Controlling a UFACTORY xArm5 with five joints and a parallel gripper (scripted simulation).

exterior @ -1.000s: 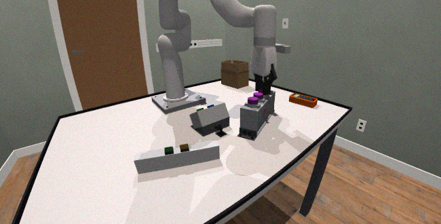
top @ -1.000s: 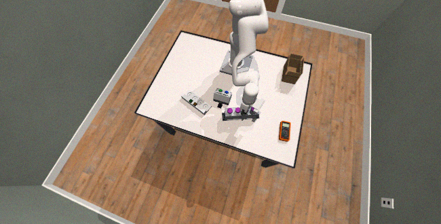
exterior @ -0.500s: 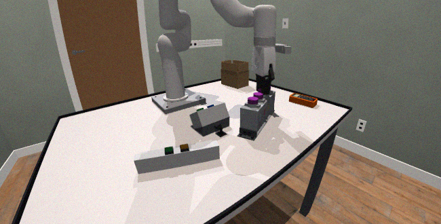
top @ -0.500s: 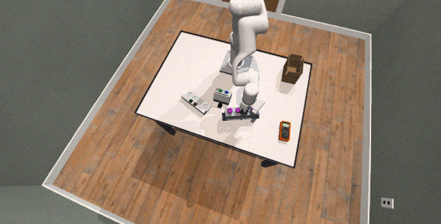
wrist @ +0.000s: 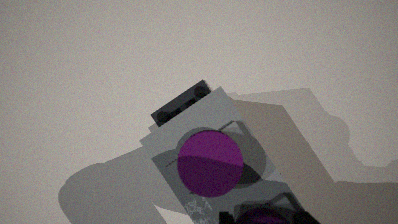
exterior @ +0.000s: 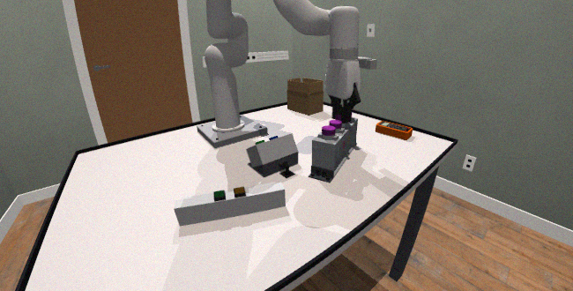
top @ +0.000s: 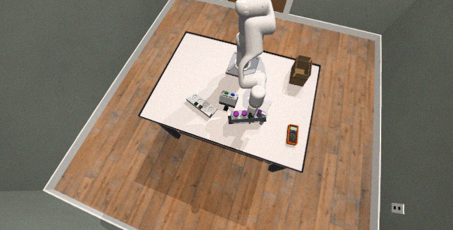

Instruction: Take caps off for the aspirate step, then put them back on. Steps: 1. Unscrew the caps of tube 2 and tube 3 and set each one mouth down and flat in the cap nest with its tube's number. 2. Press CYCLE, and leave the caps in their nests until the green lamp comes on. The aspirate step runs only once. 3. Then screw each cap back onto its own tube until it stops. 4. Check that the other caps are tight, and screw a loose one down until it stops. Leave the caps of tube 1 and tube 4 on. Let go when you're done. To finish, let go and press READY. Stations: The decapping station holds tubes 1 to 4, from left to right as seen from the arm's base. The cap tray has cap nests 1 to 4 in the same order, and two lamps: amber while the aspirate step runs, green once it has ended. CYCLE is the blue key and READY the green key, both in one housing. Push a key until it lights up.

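The grey decapping station (top: 244,120) (exterior: 328,151) (wrist: 165,145) stands on the table in front of the arm's base, with purple caps on its tubes. My gripper (top: 251,115) (exterior: 341,117) (wrist: 262,219) reaches straight down onto it and is shut on the cap of tube 2 (wrist: 260,216), which still sits on its tube. The cap of tube 1 (top: 259,111) (wrist: 210,162) shows at the station's end. The caps of tube 3 (top: 244,113) (exterior: 336,123) and tube 4 (top: 236,113) (exterior: 328,130) are on. The cap tray (top: 201,105) (exterior: 229,208) has empty nests and dark lamps.
The key housing (top: 228,98) (exterior: 271,150) with a green key (top: 226,93) and a blue key (top: 232,94) stands between tray and station. A cardboard box (top: 300,70) (exterior: 305,95) stands at the back. An orange multimeter (top: 292,134) (exterior: 393,130) lies near the table edge.
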